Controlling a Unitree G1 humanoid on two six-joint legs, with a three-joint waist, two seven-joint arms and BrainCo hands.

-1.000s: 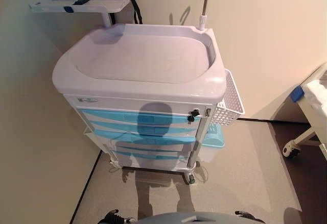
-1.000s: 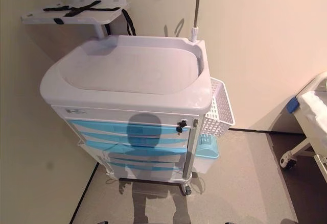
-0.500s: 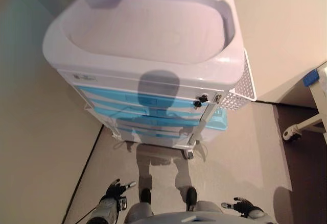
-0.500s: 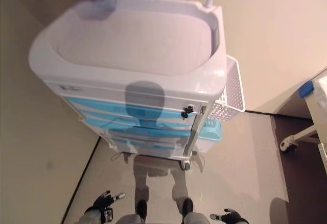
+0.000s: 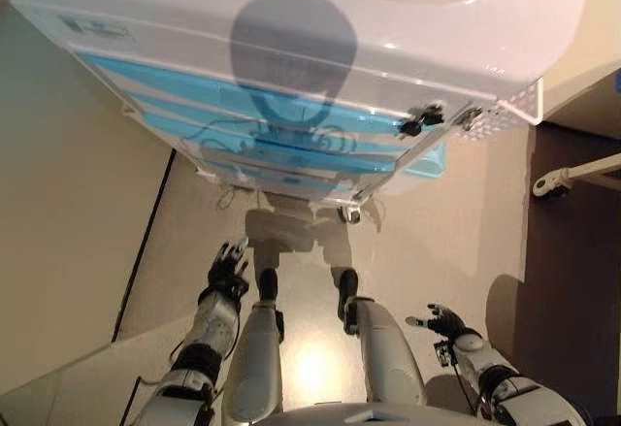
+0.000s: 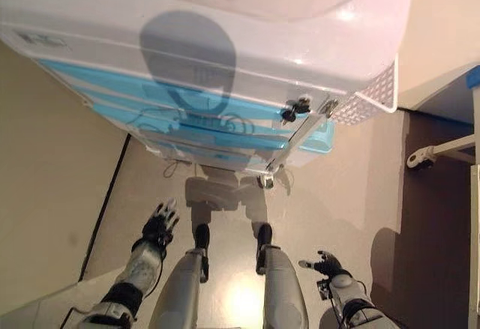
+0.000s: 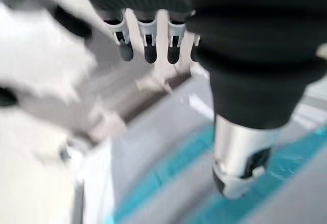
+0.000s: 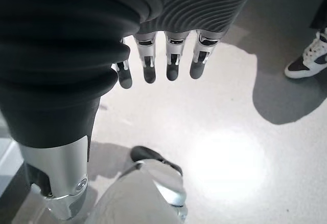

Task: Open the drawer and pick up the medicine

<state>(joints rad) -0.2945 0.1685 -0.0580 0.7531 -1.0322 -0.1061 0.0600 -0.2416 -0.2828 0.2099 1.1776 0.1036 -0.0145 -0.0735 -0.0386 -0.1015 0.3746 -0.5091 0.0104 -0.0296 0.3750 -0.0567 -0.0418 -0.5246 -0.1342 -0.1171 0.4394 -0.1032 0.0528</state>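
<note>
A white medical cart (image 5: 320,38) fills the top of both eye views, its stack of blue drawers (image 5: 243,106) all shut. A small black key (image 5: 419,118) sticks out at the drawers' right end. No medicine shows anywhere. My left hand (image 5: 228,271) hangs low in front of the cart, below the drawers and apart from them, fingers (image 7: 148,45) straight and holding nothing. The blue drawer fronts (image 7: 286,168) show past it in the left wrist view. My right hand (image 5: 441,321) is lower and to the right, over the floor, fingers (image 8: 171,60) straight and empty.
A white wire basket (image 5: 514,106) hangs on the cart's right side, with a pale blue bin (image 5: 427,159) under it. A bed's castor (image 5: 548,185) stands at the far right. A wall runs along the left. A person's shoe (image 8: 306,60) shows on the floor.
The camera has tilted down and closer, so the cart now sits at the top of the picture. Both hands show higher and further forward than before, the left one nearer the drawers.
</note>
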